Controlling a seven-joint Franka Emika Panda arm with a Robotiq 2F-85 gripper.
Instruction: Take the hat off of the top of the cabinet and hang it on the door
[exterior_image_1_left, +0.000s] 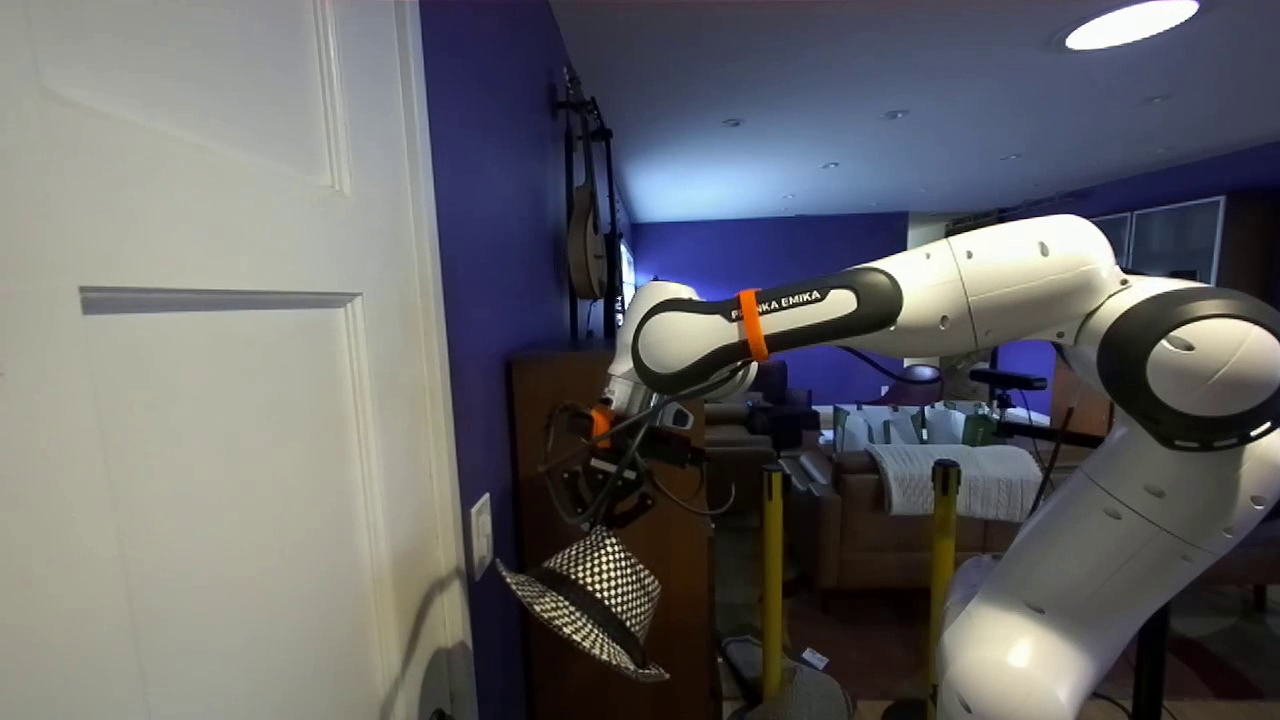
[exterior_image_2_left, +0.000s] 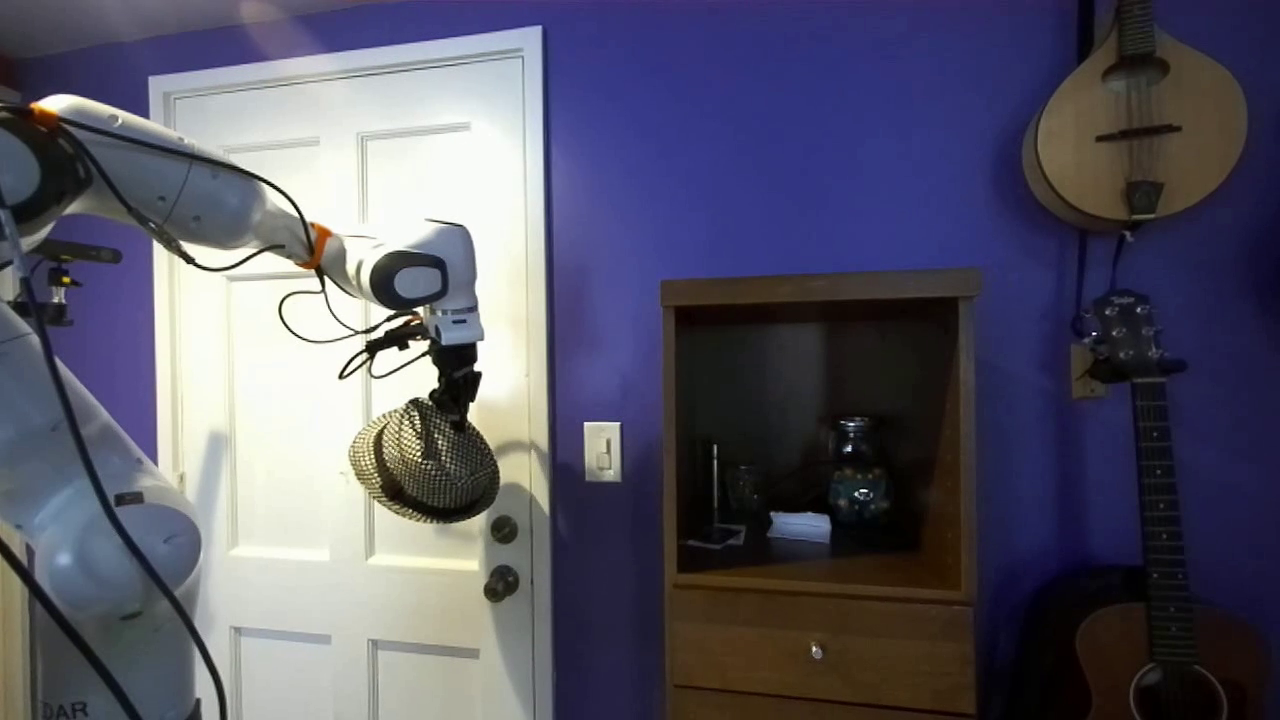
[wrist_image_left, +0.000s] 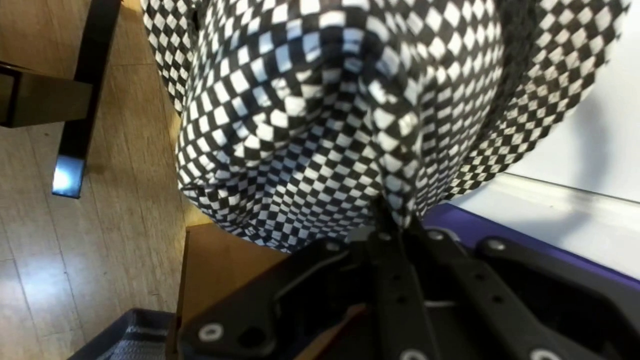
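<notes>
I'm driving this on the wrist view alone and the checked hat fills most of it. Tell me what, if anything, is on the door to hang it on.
Observer: A round doorknob, near the edge of the door; it might take the hat.

Operator: Give me the hat's place against that knob.

Observer: In an exterior view the hat shows higher than the knob and to the left of it.

Operator: Now name what's on the wall next to the door.

Observer: A light switch, on the purple wall between the door and the cabinet.
</notes>
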